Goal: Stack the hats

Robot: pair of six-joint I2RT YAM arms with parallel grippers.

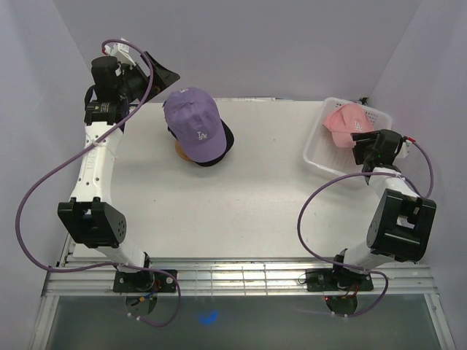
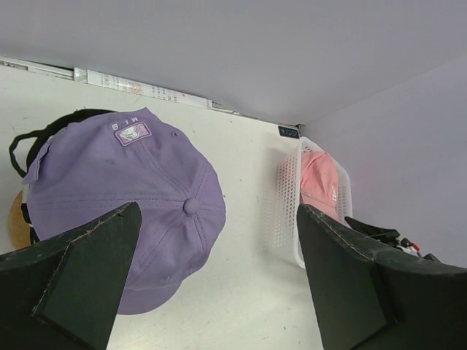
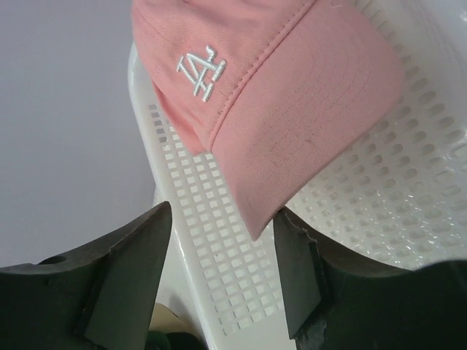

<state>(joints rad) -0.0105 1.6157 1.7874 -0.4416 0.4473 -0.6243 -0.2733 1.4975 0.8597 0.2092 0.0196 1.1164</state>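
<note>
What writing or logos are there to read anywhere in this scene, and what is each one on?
"LA": white stitched monogram on the front of the lavender cap.
"LA": white stitched monogram on the front of the pink cap, which lies in the white basket.
"MLB", as best it reads: small patch on the lavender cap's back.
Small dark tag at the table's far edge: too small to read.

Lavender hat [image 1: 193, 124], pink hat [image 1: 349, 120], white basket [image 1: 317, 157]
</note>
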